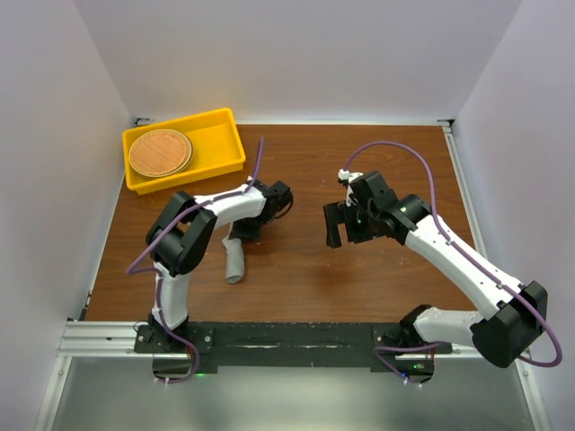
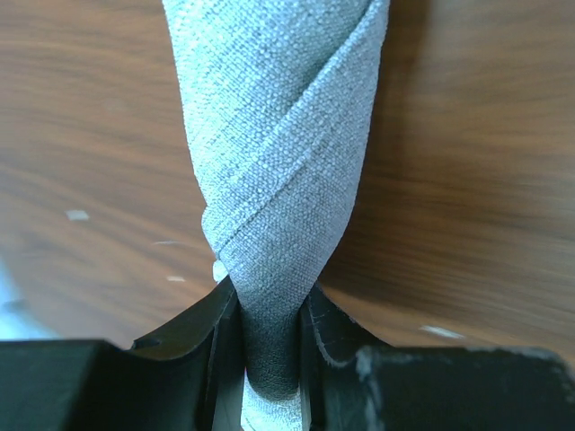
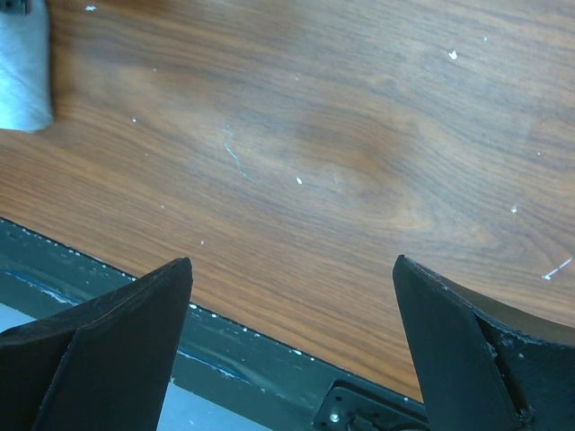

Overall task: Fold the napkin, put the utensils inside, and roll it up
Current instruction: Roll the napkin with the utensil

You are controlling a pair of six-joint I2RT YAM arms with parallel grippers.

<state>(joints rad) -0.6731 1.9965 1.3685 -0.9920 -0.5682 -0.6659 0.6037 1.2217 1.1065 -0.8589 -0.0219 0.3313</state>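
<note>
At the near edge: a black rail (image 1: 296, 337) carries both arm bases, the left arm on the left and the right arm on the right.
Table: a brown wood-grain table (image 1: 305, 278) with small pale specks showing in the wrist views.
Napkin: the napkin (image 1: 235, 263) (image 2: 278, 180) (image 3: 22, 72) is a grey cloth wound into a tight roll with diagonal overlapping wraps. It lies on the wood left of centre, in front of the left arm's wrist.
Left gripper: the left gripper (image 1: 243, 235) (image 2: 269, 310) is down at the far end of the roll. Its jaws are pinching that end, with the cloth squeezed narrow between the two black fingers (image 2: 211, 332).
Right gripper: the right gripper (image 1: 346, 229) (image 3: 292, 262) is right of centre and well apart from the roll. Its jaws are spread wide with only bare wood between them.
Far left corner: a yellow tray (image 1: 189, 177) sits near the back wall.
Inside the tray: a round brown woven disc (image 1: 160, 153) lies at its left end.
</note>
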